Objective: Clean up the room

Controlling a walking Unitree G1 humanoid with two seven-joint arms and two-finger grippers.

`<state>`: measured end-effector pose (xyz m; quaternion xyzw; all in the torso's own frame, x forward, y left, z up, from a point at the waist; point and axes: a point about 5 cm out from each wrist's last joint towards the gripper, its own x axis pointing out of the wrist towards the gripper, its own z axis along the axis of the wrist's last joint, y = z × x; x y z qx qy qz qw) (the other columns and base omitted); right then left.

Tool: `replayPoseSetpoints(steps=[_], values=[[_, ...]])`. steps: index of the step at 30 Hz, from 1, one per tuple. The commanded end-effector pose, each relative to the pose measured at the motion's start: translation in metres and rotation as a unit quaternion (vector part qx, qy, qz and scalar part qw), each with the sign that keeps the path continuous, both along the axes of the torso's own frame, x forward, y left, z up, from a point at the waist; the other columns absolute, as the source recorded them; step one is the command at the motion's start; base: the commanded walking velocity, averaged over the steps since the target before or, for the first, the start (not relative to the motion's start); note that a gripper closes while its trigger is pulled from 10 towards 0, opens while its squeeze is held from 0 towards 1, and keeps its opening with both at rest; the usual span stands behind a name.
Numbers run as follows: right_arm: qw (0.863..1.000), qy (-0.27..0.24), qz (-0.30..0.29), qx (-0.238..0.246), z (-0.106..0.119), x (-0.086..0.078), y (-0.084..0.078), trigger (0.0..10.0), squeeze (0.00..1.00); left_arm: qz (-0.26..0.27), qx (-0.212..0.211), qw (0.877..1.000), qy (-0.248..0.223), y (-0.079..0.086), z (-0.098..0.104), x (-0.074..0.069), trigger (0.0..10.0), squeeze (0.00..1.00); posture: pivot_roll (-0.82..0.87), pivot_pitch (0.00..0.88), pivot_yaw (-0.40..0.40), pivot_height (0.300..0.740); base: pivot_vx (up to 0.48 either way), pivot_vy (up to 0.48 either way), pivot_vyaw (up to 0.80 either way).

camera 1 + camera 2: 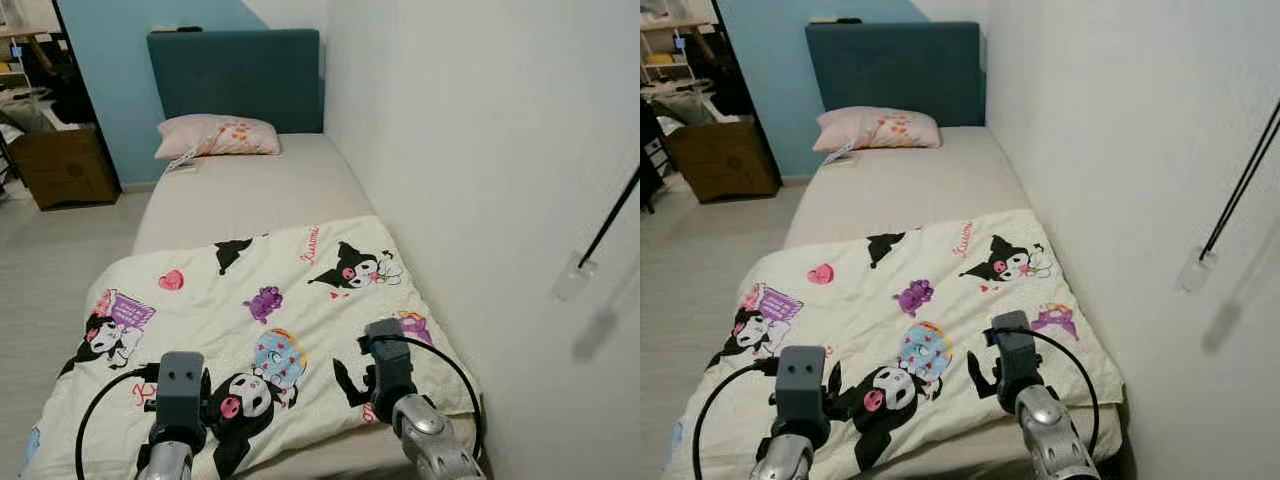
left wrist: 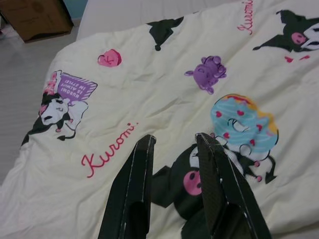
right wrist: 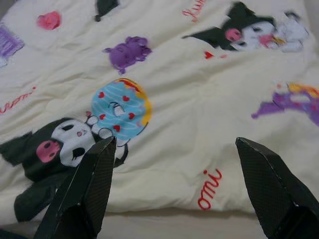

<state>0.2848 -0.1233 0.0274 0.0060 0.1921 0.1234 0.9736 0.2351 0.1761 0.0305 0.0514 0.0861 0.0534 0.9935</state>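
On bed (image 1: 250,190) | blanket (image 1: 270,330) lengthwise, toward pillow (image 1: 218,136) | left claw (image 2: 174,142) narrowly parted | right claw (image 3: 174,144) spread

Left gripper (image 2: 174,142) fingers slightly parted; right gripper (image 3: 174,149) fingers spread wide.

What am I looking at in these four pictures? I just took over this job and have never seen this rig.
You are looking through a humanoid robot's cameras. The two wide pictures come from its head, looking down at a bed that stands against a white wall. The silver arms at the bottom are the robot's own: the left gripper and the right gripper.

The other two pictures come from cameras on the wrists, looking along each gripper's black fingers. The left gripper's fingers stand a little apart; the right gripper's are spread wide. Neither holds anything; both hang over the blanket.

On the bed lies a cream cartoon-print blanket covering the near half, and a pink pillow by the teal headboard. A brown box stands on the floor beside the bed.
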Motion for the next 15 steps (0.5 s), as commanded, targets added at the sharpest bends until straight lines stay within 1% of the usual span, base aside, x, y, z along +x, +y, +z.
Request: replayPoseSetpoints(steps=[1, 5, 6, 8, 9, 11, 12, 15], values=[[0.999, 0.013, -0.025, 0.016, -0.003, 0.001, -0.003, 10.0, 0.0, -0.01, 0.011, 1.0, 0.012, 0.001, -0.003, 0.002, 10.0, 0.0, -0.05, 0.002, 0.011, 0.655, 0.0, 0.0, 0.0], [0.999, 0.015, -0.03, 0.017, -0.005, -0.002, -0.007, 10.0, 0.0, -0.019, 0.01, 1.0, 0.019, -0.003, -0.005, 0.004, 10.0, 0.0, -0.06, 0.013, 0.019, 0.655, 0.0, 0.0, 0.0], [0.999, 0.015, -0.027, 0.018, -0.006, -0.004, -0.009, 10.0, 0.0, -0.026, 0.009, 0.999, 0.022, -0.007, -0.006, 0.004, 10.0, 0.0, -0.07, 0.017, 0.026, 0.655, 0.0, 0.0, 0.0], [0.999, 0.016, -0.025, 0.019, -0.005, -0.004, -0.011, 10.0, 0.0, -0.029, 0.009, 0.999, 0.023, -0.009, -0.007, 0.004, 10.0, 0.0, -0.07, 0.019, 0.028, 0.655, 0.0, 0.0, 0.0], [0.999, 0.02, -0.017, 0.023, -0.006, -0.007, -0.012, 10.0, 0.0, -0.035, 0.008, 0.999, 0.026, -0.013, -0.008, 0.003, 10.0, 0.0, -0.07, 0.029, 0.034, 0.655, 0.0, 0.0, 0.0], [0.999, 0.022, -0.015, 0.025, -0.007, -0.008, -0.011, 10.0, 0.0, -0.037, 0.008, 0.999, 0.026, -0.014, -0.008, 0.003, 10.0, 0.0, -0.07, 0.029, 0.034, 0.655, 0.0, 0.0, 0.0], [0.999, 0.027, -0.005, 0.027, -0.008, -0.01, -0.011, 10.0, 0.0, -0.038, 0.008, 0.999, 0.029, -0.015, -0.009, 0.003, 10.0, 0.0, -0.06, 0.04, 0.043, 0.655, 0.0, 0.0, 0.0], [0.999, 0.031, -0.005, 0.031, -0.009, -0.011, -0.011, 10.0, 0.0, -0.037, 0.007, 0.999, 0.032, -0.015, -0.009, 0.005, 10.0, 0.0, -0.06, 0.043, 0.046, 0.655, 0.0, 0.0, 0.0]])
